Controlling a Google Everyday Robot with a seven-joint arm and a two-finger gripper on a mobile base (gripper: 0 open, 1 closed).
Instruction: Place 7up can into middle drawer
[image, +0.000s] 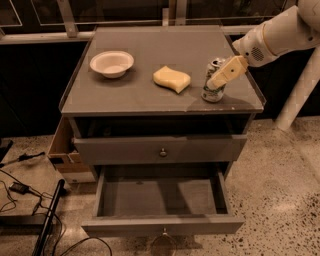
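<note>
Tabletop (150, 50): end effector (216, 82) at 7up can (214, 95)
</note>
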